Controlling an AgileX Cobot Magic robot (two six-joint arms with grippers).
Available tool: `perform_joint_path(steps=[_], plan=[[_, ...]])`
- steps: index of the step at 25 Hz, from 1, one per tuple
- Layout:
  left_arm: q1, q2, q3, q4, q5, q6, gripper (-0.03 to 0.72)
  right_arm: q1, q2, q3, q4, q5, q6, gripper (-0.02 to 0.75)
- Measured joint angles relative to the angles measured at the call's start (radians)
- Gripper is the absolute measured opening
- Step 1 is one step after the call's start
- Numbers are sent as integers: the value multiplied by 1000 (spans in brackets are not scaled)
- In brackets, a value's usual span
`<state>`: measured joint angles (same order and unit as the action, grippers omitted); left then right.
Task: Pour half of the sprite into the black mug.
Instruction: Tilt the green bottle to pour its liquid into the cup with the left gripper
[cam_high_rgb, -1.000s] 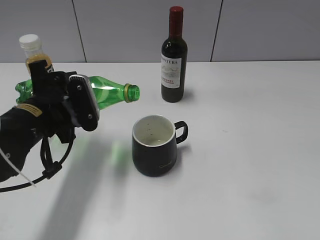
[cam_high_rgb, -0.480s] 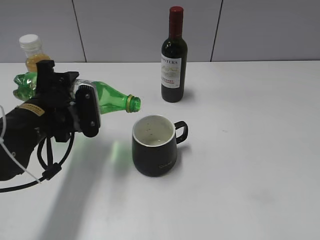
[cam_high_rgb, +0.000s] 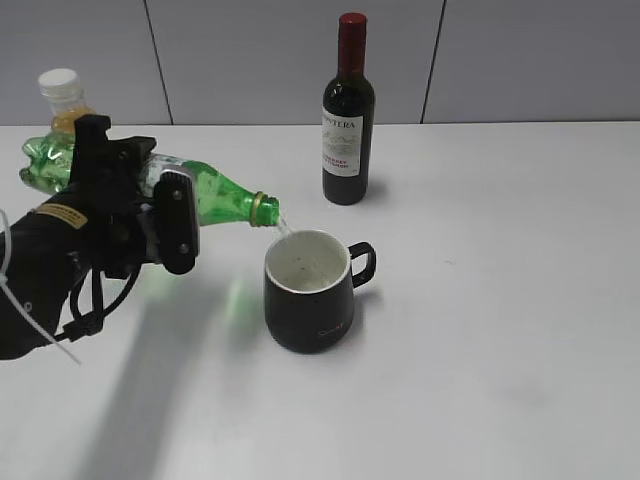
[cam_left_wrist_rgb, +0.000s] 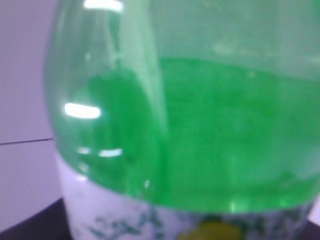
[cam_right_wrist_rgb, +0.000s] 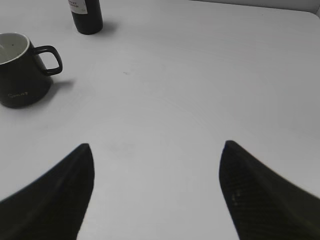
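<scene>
The sprite bottle (cam_high_rgb: 215, 192) is green and uncapped. My left gripper (cam_high_rgb: 150, 205) is shut on its labelled middle and holds it tipped past level, mouth down to the right. A thin clear stream runs from the mouth into the black mug (cam_high_rgb: 308, 290), which stands upright with its handle to the right. The left wrist view is filled by the bottle (cam_left_wrist_rgb: 200, 125) and its pale label; the jaws show only in part, dark at the lower corners. My right gripper (cam_right_wrist_rgb: 156, 150) is open and empty above bare table, right of the mug (cam_right_wrist_rgb: 22, 70).
A dark wine bottle (cam_high_rgb: 348, 112) with a red top stands behind the mug; its base shows in the right wrist view (cam_right_wrist_rgb: 86, 15). An orange juice bottle (cam_high_rgb: 66, 98) with a white cap stands at the back left behind my left arm. The table (cam_high_rgb: 500, 300) is white.
The left gripper has tipped the bottle further, its base up and its mouth down over the mug's rim. Liquid now runs out. The mug and the right gripper have not moved.
</scene>
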<state>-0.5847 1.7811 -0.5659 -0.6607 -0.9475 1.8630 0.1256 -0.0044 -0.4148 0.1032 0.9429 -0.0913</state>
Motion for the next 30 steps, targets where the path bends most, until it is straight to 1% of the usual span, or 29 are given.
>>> perform_joint_path(steps=[17,30], plan=[[0,0,0,-22,-78,61,463,0,0,0,0,0,0,590],[0,0,0,-15,-95,65,463,0,0,0,0,0,0,590]])
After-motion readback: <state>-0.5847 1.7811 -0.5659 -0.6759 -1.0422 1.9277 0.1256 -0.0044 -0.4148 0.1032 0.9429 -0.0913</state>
